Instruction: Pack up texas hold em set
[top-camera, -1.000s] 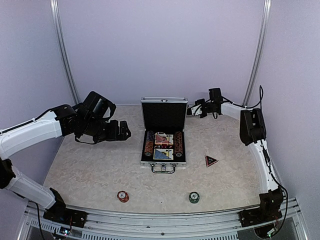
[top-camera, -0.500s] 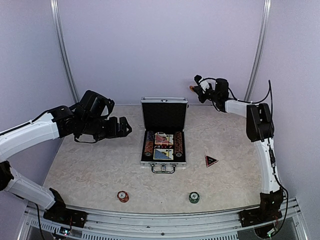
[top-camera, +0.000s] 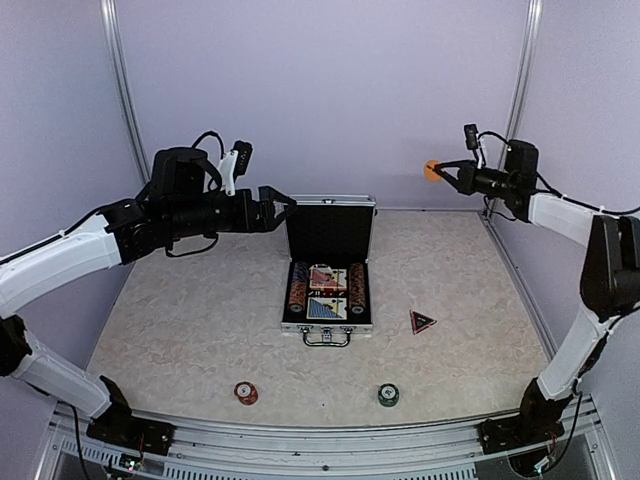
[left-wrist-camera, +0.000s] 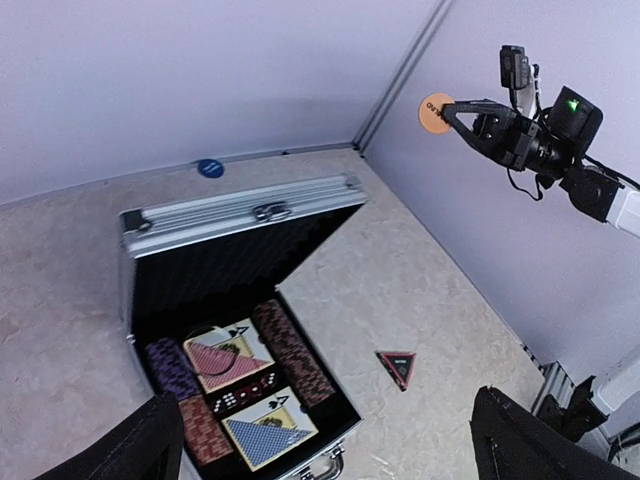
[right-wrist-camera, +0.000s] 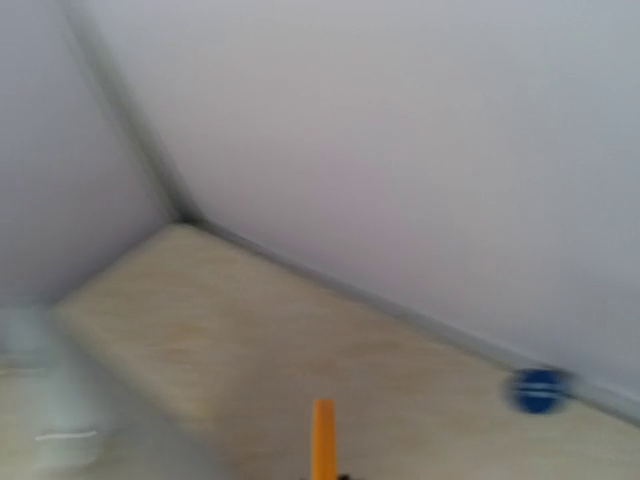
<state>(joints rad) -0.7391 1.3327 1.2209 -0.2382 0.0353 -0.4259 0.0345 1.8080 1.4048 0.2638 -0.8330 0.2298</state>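
My right tool (top-camera: 441, 172) is clamped on an orange disc (top-camera: 431, 171), raised high over the far right corner of the desk (top-camera: 180, 330) and pointing left. In the right wrist view the disc shows edge-on; that view is blurred. My left tool (top-camera: 281, 203) has its fingers spread wide and grips nothing. It hangs in the air just left of the upright lid of the case (top-camera: 328, 232).

The case sits open at mid-desk, handle toward my bases. Inside lie a red deck (top-camera: 327, 279) behind a blue deck (top-camera: 327, 308), with chip stacks (top-camera: 297, 286) along both sides.

Loose items on the desk:
- the triangle marker (top-camera: 422, 321) lies flat just right of the case;
- red chips (top-camera: 245, 392) and green chips (top-camera: 388, 395) sit well apart near the front edge;
- a blue disc (left-wrist-camera: 209, 168) lies by the back wall.
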